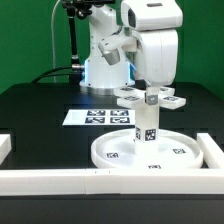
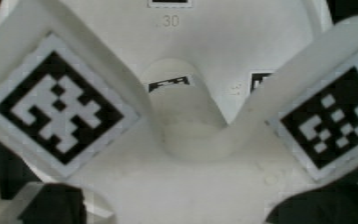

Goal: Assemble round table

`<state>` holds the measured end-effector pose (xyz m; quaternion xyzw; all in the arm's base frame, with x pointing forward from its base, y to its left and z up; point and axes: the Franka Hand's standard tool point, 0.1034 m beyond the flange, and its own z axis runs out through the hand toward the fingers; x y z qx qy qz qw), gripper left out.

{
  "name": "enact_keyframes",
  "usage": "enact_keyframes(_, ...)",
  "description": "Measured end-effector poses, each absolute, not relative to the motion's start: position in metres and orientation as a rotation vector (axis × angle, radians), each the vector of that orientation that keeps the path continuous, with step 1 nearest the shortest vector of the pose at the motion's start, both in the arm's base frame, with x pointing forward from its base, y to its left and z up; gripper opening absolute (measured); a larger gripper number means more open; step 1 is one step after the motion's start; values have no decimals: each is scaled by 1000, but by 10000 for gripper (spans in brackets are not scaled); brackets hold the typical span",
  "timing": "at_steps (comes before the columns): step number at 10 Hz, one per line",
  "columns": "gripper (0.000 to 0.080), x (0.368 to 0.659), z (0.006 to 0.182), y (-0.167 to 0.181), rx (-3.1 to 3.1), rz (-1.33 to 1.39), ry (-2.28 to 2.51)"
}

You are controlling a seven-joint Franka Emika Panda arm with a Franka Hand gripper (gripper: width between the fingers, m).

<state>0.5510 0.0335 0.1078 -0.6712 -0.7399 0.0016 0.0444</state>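
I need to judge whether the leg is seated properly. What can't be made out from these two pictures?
- Exterior view: where the leg meets the round disc; too small, white on white.
- Exterior view: whether the gripper touches the cross-shaped base; too small.
- Exterior view: the disc's near rim, behind the front border rail.
- Wrist view: the leg's foot, hidden under the base's arms; blurred.

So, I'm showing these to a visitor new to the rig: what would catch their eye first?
Likely the white tower in the middle of the exterior view: a short leg standing upright on the round disc, the cross-shaped base on top. The open gripper hangs right over that base, whose bold black-and-white tags fill the wrist view.
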Motion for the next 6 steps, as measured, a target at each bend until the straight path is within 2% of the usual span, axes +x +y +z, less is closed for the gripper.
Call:
enact_keyframes(1,561,551,107,33,-2052,5,-2260)
enact_keyframes(2,440,551,108,32,-2053,5,-2260)
enact_keyframes(6,442,551,108,32,-2101,8,-2215)
